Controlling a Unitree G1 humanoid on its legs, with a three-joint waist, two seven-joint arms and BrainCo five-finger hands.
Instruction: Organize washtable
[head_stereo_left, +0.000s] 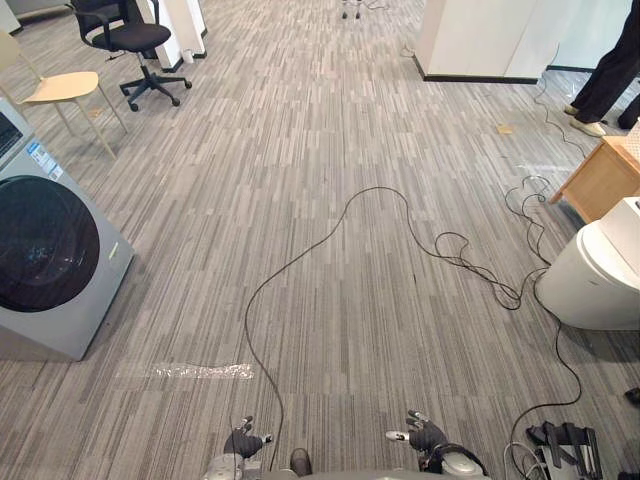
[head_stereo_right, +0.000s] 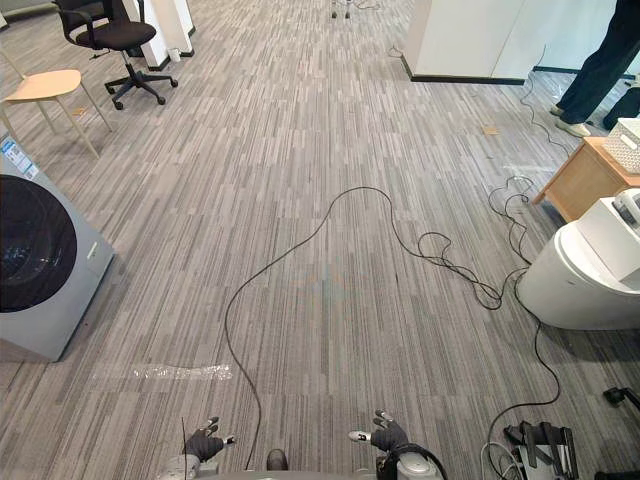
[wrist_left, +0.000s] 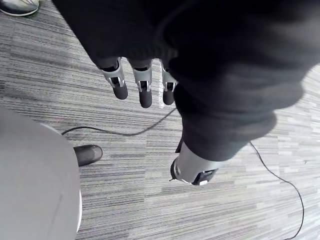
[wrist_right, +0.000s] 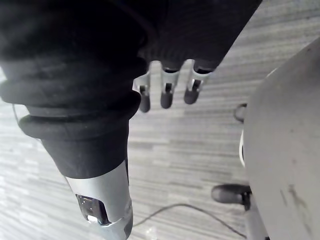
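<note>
Left hand (head_stereo_left: 243, 441), right hand (head_stereo_left: 426, 436) slack over carpet (head_stereo_left: 330, 340); washing machine (head_stereo_left: 62, 292) label (head_stereo_left: 40, 158) illegible

The left edge is cutting off the washing machine (head_stereo_left: 45, 265); the top edge is cropping a person's legs (head_stereo_left: 612, 70).

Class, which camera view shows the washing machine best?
The left eye view: the washing machine shows its round dark door, front and top panel. The right eye view cuts off more of its left side. The wrist views face the floor.
</note>
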